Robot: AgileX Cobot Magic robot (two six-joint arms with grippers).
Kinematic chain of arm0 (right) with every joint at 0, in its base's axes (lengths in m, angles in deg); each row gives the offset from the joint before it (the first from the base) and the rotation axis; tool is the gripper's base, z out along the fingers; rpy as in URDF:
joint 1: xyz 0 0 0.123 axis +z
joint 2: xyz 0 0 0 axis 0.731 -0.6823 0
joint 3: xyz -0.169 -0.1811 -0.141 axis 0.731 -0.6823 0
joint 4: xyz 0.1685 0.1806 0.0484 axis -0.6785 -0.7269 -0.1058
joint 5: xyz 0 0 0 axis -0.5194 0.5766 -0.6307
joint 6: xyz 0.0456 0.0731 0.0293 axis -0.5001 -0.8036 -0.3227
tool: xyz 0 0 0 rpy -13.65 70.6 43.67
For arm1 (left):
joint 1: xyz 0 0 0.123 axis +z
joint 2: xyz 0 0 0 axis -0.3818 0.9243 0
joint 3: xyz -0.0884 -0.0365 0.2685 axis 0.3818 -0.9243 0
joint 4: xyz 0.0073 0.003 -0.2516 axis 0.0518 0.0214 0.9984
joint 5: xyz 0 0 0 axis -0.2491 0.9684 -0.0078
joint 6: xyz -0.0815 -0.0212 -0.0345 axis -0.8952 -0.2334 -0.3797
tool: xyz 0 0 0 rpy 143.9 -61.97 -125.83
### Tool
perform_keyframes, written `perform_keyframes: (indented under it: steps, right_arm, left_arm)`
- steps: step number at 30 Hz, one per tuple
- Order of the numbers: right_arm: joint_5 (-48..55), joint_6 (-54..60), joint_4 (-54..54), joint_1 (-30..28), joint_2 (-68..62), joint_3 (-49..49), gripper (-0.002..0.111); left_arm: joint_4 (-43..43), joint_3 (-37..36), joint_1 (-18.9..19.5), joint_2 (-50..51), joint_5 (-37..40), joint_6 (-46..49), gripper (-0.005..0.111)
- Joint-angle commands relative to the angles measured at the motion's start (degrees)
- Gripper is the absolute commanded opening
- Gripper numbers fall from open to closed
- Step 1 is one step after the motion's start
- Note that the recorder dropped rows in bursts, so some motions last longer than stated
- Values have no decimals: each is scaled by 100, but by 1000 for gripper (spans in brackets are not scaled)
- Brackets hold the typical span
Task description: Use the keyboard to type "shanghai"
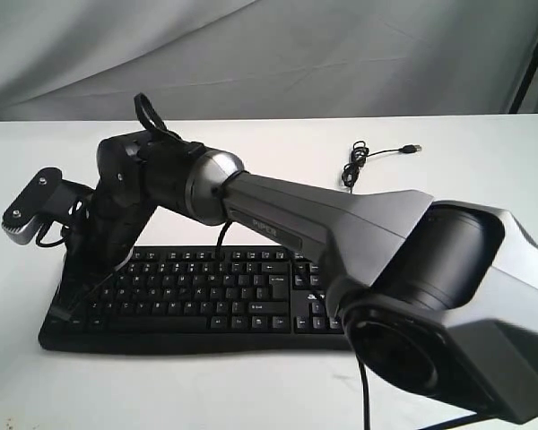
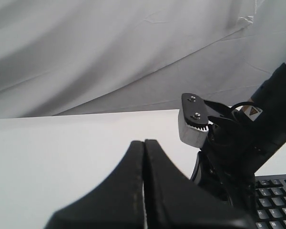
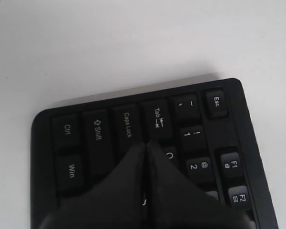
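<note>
Now, right claw [image 3: 146, 143]: I see its two fingers pressed together with nothing between them. The tips are over the keys just beside Caps Lock and Tab; whether they touch a key I cannot tell.
Left claw [image 2: 144, 141]: its fingers are together, holding nothing, above bare white table [image 2: 62, 157], with a corner of the keyboard [image 2: 275, 200] off to one side.
Right arm [image 1: 323, 215]: it reaches from the near right across to the keyboard's left end, and its wrist camera [image 1: 31, 206] sticks out to the left.
Keyboard [image 1: 206, 296]: it lies flat on the near side of the table, left of centre, its right end hidden behind the arm.
Cable [image 1: 363, 159]: it is loosely coiled on the far side, its plug lying to the right.
Backdrop: I see grey cloth [image 1: 251, 54] hanging behind the table.
</note>
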Motion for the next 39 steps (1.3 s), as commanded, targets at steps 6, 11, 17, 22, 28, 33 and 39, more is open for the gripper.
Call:
perform_keyframes:
  steps: [6, 11, 17, 22, 28, 33, 39]
  right_arm:
    - [-9, 54, -100, 1, 5, 26, 0]
    - [-9, 97, -217, 1, -123, 26, 0]
    - [41, 97, -232, 1, -159, 26, 0]
    - [122, 97, -39, 1, 19, 26, 0]
    - [730, -103, 421, -154, 503, -13, 0]
    - [374, -203, 316, -603, 1261, -1562, 0]
    - [-1127, -113, 41, -810, 2286, -3649, 0]
  left_arm:
    - [0, -10, -37, -14, -34, -15, 0]
    - [0, -10, -37, -14, -34, -15, 0]
    - [0, -10, -37, -14, -34, -15, 0]
    - [0, -10, -37, -14, -34, -15, 0]
    - [0, -10, -37, -14, -34, -15, 0]
    - [0, -10, -37, -14, -34, -15, 0]
    - [0, -10, -37, -14, -34, -15, 0]
